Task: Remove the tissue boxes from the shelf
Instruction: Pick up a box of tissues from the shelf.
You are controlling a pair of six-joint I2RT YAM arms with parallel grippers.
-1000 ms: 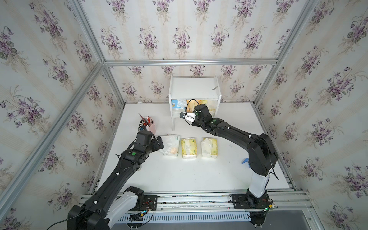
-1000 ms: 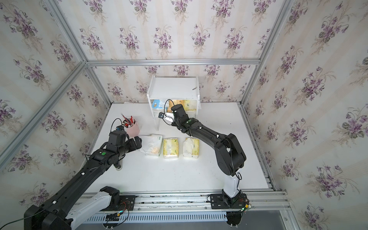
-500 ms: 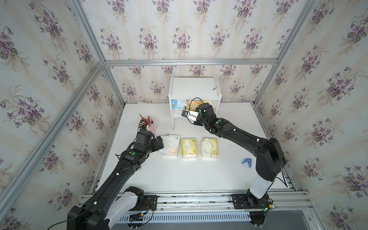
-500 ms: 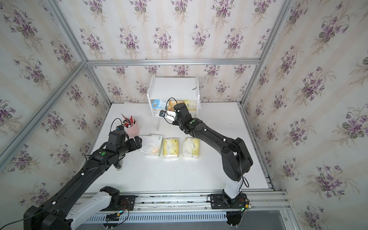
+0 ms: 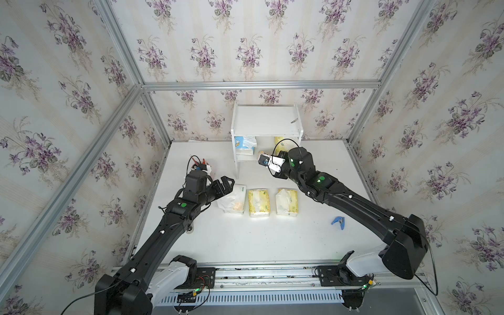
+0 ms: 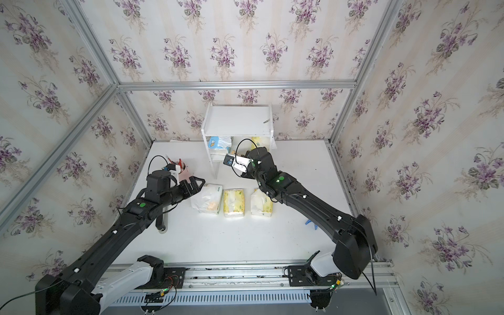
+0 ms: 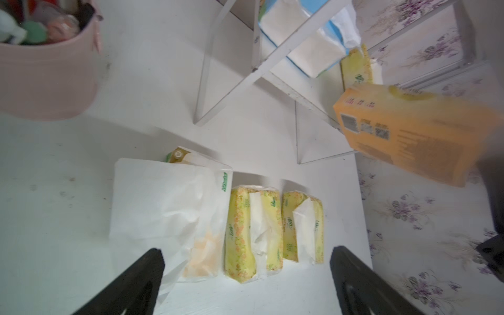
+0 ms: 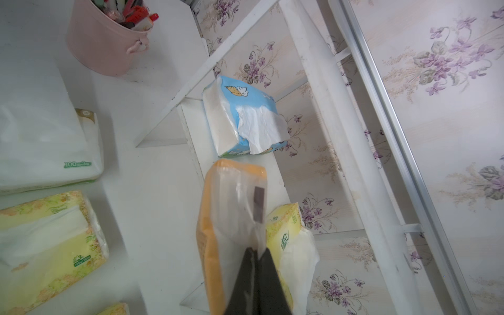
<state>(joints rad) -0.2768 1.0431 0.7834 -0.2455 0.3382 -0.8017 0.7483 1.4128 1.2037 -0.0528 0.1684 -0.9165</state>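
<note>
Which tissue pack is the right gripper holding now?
The orange plastic tissue pack, pinched by the shut right gripper. The blue-and-white pack and the pale yellow pack beside it sit unheld on the white shelf.

You are looking at an orange tissue pack wrapped in glossy plastic film; crumpled paper is poking from the blue-and-white tissue pack; the shelf is showing smooth matt boards, the bench scuffed matt white.

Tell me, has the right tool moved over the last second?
Yes. Shut on the orange pack, the right tool has drawn back from the shelf, toward the robot's base.
</note>
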